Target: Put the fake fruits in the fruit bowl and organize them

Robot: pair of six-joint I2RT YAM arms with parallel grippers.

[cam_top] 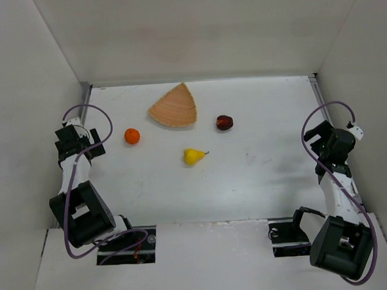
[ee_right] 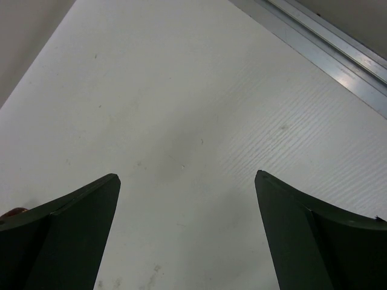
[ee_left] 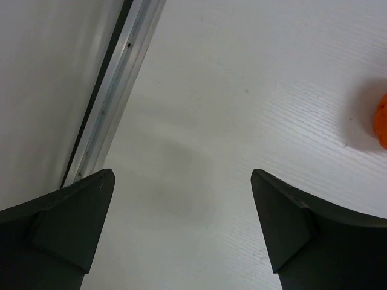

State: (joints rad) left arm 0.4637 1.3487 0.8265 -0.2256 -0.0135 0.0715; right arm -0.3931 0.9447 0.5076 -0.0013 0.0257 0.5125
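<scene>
The fruit bowl (cam_top: 173,107) sits on the table (cam_top: 259,180) close to the far edge, slightly left of the middle. It is a tan, woven-looking wedge with its pointed tip toward the far edge and its rounded side toward the near edge.

All three fake fruits lie on the table outside the bowl:
- The dark red apple (cam_top: 224,122) lies near the bowl's right side, apart from the rim.
- The orange (cam_top: 132,136) lies to the left of the bowl and nearer the near edge, apart from the rim.
- The yellow pear (cam_top: 193,156) lies on its side about mid-table, on the near-edge side of the bowl, with its stem pointing toward the right edge.

No fruit touches another fruit.

The left gripper (cam_top: 98,141) is near the left edge, just beside the orange and not touching it. In the left wrist view the left gripper (ee_left: 181,205) has its two dark fingers (ee_left: 66,229) spread wide apart with only bare table between them. The orange (ee_left: 382,121) shows as a sliver at the right border of that view. An aluminium rail (ee_left: 115,90) runs along the left edge where the table meets the white wall.

The right gripper (cam_top: 316,139) is near the right edge, well apart from every fruit. In the right wrist view the right gripper (ee_right: 187,211) is likewise spread wide and holds nothing. A matching rail (ee_right: 326,42) crosses the upper right corner of that view.
</scene>
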